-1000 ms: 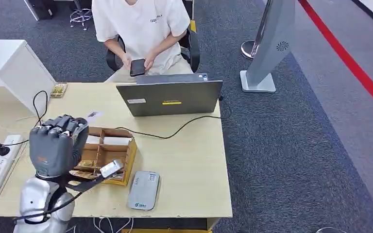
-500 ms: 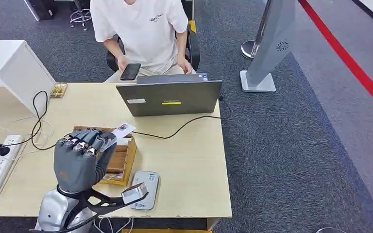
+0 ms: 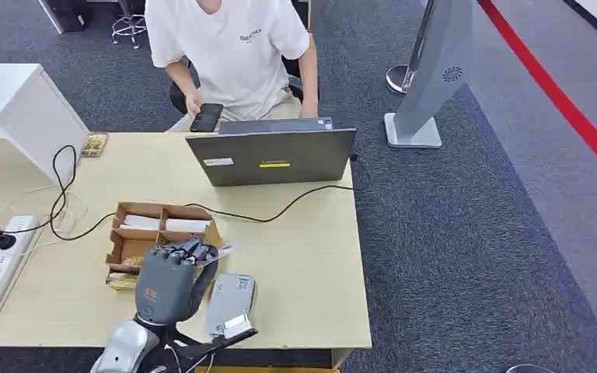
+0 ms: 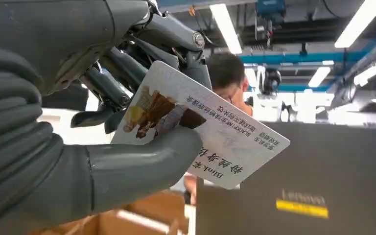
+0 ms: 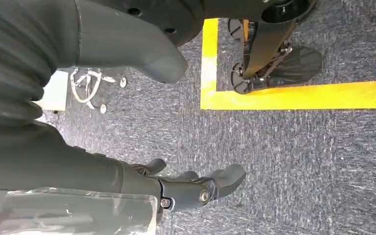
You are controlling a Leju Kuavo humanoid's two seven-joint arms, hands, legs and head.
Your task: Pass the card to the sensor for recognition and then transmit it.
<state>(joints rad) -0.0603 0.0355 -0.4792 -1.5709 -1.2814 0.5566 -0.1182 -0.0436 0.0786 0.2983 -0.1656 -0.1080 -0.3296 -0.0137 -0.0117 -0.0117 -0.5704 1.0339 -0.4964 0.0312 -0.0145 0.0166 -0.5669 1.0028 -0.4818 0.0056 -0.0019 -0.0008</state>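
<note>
The left hand pinches the card between thumb and fingers, and holds it just beside the grey card sensor, at that reader's far left corner. The step in hand looks like bringing the card to the sensor; the next move likely calls for lowering it flat over the reader's top. The right hand hangs over the carpet, fingers loosely apart and holding nothing. A cardboard box sits touching or nearly touching the sensor's left side and crowds the approach. Beyond the sensor a cable crosses the table toward a laptop, behind which a seated person holds a phone.
</note>
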